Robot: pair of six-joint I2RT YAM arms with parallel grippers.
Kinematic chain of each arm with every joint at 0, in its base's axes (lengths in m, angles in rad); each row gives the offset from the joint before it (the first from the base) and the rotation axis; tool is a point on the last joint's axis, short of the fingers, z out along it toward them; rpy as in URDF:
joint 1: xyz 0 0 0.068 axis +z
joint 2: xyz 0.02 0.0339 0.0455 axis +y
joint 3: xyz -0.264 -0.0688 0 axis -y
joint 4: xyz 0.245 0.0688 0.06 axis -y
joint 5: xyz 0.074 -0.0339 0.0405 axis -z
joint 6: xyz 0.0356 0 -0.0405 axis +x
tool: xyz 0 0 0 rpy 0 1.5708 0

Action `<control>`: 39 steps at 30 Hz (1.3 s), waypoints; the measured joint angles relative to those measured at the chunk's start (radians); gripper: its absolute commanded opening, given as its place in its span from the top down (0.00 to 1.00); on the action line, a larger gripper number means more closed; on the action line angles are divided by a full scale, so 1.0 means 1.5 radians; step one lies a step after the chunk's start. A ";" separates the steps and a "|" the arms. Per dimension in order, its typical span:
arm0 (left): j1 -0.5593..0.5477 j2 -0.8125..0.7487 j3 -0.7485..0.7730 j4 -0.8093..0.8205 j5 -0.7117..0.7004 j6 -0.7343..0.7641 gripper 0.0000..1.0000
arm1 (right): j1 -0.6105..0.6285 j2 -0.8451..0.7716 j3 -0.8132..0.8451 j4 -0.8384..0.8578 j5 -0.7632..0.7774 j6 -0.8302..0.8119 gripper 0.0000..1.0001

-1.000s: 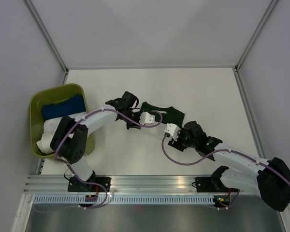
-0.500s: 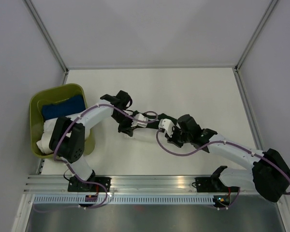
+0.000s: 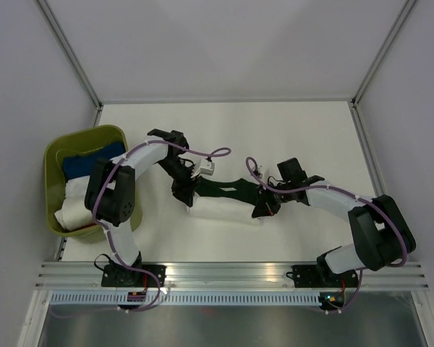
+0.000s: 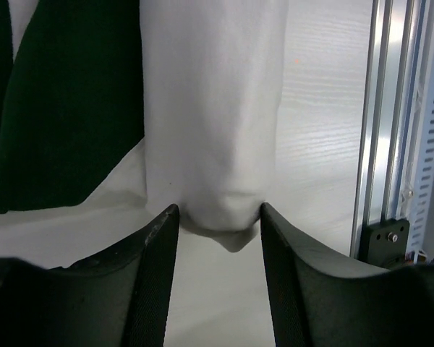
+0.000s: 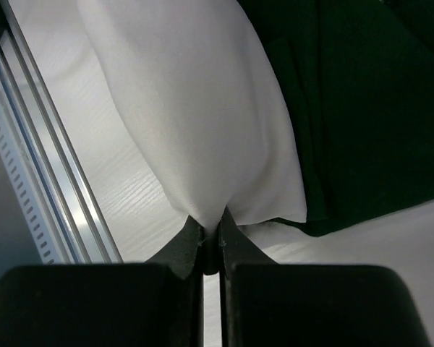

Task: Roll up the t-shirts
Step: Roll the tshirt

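**Releasing on the left, pinching on the right**

Mid-table lies the white shirt (image 4: 210, 108), the green shirt (image 3: 228, 189) touching it, both nearer than a second ago. The left gripper (image 4: 218, 211) has spread around its fold, seemingly letting go. The right gripper (image 5: 211, 224) now pinches its edge. Rolling looks barely begun.

The white, wood-grained table (image 3: 275, 130) carried a white t-shirt (image 3: 224, 210) near its middle, drawn out into a long band running left to right. A dark green t-shirt (image 3: 228, 189) lay along the band's far side, touching it. Whether it rested on the white cloth or on the tabletop could not be told. An olive-green bin (image 3: 87, 133) stood at the table's left edge. An aluminium rail (image 3: 231, 271) ran along the near edge.
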 measured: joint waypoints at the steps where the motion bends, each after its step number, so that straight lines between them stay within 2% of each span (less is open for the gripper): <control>1: 0.003 0.000 0.001 0.014 0.004 -0.021 0.45 | -0.006 0.024 0.013 -0.007 -0.012 0.006 0.98; 6: 0.002 0.000 -0.001 0.071 0.028 -0.107 0.44 | -0.023 0.049 0.026 -0.007 -0.044 0.017 0.96; 8: 0.001 0.000 -0.009 0.098 0.036 -0.144 0.50 | -0.041 0.058 0.026 -0.007 -0.058 0.024 0.94; 9: 0.001 0.000 -0.015 0.113 0.038 -0.165 0.58 | -0.048 0.062 0.026 -0.007 -0.062 0.026 0.92; 10: 0.001 0.000 -0.021 0.128 0.038 -0.186 0.79 | -0.055 0.066 0.026 -0.007 -0.067 0.030 0.80; 12: 0.001 0.000 -0.030 0.159 0.036 -0.236 0.97 | -0.062 0.071 0.027 -0.007 -0.073 0.038 0.64; 14: 0.001 0.001 -0.031 0.184 0.026 -0.276 0.98 | -0.065 0.074 0.032 -0.007 -0.068 0.046 0.45; 18: 0.001 0.011 -0.030 0.231 -0.004 -0.359 0.98 | -0.066 0.058 0.028 0.016 -0.045 0.074 0.41; 21: 0.001 0.029 -0.028 0.251 -0.011 -0.401 0.98 | -0.065 0.011 -0.006 0.080 -0.026 0.119 0.47; 22: 0.001 0.033 -0.028 0.256 -0.012 -0.413 0.98 | -0.065 -0.006 -0.026 0.117 -0.020 0.147 0.61; 24: 0.001 0.035 -0.025 0.261 -0.016 -0.431 0.96 | -0.065 -0.019 -0.061 0.191 -0.010 0.201 0.81; 25: 0.001 0.035 -0.023 0.261 -0.018 -0.437 0.96 | -0.066 -0.018 -0.073 0.216 -0.005 0.226 0.99; 30: 0.002 0.035 -0.020 0.273 -0.034 -0.452 0.98 | -0.071 0.024 -0.088 0.279 0.009 0.334 0.99; 34: 0.002 0.027 -0.025 0.267 -0.035 -0.452 0.98 | -0.076 0.033 -0.086 0.259 -0.008 0.403 1.00; 39: 0.001 -0.035 -0.079 0.224 -0.036 -0.451 0.98 | -0.076 0.021 -0.093 0.222 -0.043 0.494 0.99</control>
